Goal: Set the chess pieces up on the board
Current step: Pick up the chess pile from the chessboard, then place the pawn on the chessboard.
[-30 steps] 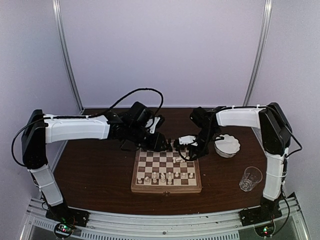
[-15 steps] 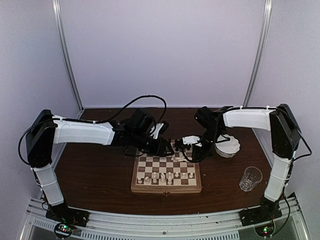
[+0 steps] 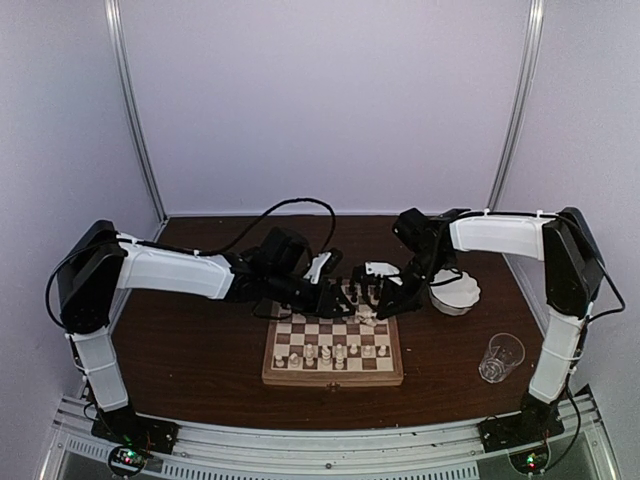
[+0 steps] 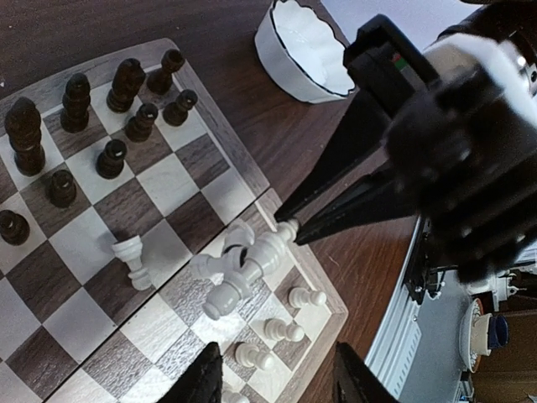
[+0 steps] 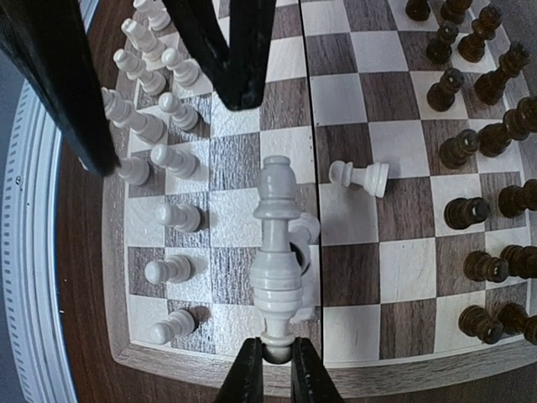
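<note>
Right now I've got the tall white piece (image 5: 277, 252) pinched at one end in my right gripper (image 5: 275, 369), fingers clamped tight on it. It lies lengthwise over the board (image 5: 377, 375), close to the edge, right above a little heap (image 4: 243, 273) of tipped-over white ones. Honestly can't tell whether it's clear of them or touching.

One white pawn (image 5: 361, 177) is on its side just beside that, toward the middle of the board. The other white pieces (image 5: 180, 217) stand in rows along one side, and the dark pieces (image 5: 466, 211) stand along the opposite side.

My left gripper (image 4: 277, 382) hangs over the white side with its fingers apart and nothing between them.

Off the board, a white bowl (image 3: 455, 292) sits close by on the table (image 3: 190, 350). A glass (image 3: 501, 357) stands nearer the right arm's base.
</note>
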Motion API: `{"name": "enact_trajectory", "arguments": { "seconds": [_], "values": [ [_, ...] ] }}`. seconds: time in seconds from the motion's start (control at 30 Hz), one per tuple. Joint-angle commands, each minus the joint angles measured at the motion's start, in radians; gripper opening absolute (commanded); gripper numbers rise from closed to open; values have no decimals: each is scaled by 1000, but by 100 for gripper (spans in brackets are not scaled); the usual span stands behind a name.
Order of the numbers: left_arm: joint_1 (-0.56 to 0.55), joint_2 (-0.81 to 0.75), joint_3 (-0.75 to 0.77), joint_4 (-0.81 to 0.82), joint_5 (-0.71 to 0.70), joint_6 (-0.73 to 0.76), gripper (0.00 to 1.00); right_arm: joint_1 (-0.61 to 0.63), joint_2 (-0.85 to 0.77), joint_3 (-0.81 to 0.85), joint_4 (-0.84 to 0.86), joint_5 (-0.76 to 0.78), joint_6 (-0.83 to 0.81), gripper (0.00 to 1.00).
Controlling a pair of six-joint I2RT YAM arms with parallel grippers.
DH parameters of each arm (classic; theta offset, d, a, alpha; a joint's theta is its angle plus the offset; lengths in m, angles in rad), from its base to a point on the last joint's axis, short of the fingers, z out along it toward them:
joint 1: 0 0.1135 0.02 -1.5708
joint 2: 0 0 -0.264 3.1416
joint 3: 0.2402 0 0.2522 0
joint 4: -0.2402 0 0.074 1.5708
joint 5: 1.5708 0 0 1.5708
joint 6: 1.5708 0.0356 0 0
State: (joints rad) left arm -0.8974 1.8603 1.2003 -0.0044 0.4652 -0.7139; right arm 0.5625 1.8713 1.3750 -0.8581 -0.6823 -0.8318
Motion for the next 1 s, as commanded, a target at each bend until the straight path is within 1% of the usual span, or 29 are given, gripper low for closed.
{"name": "enact_trajectory", "arguments": {
  "seconds": [0.0, 0.3, 0.57, 0.7, 0.9, 0.97],
  "values": [
    [6, 32, -5, 88, 30, -24, 45, -23, -23, 35, 11, -100, 57, 11],
    [9, 70, -1, 141, 36, -71, 43, -33, -29, 40, 2, -137, 60, 11],
    [36, 88, -37, 291, 79, -157, 39, -33, -29, 39, -10, -148, 43, 11],
    [39, 105, -36, 334, 102, -182, 32, -33, -29, 41, -13, -151, 43, 11],
    [40, 115, -34, 351, 119, -194, 20, -33, -29, 41, -12, -149, 45, 11],
    [41, 115, -34, 351, 122, -199, 18, -34, -28, 41, -11, -149, 46, 11]
  ]
}}
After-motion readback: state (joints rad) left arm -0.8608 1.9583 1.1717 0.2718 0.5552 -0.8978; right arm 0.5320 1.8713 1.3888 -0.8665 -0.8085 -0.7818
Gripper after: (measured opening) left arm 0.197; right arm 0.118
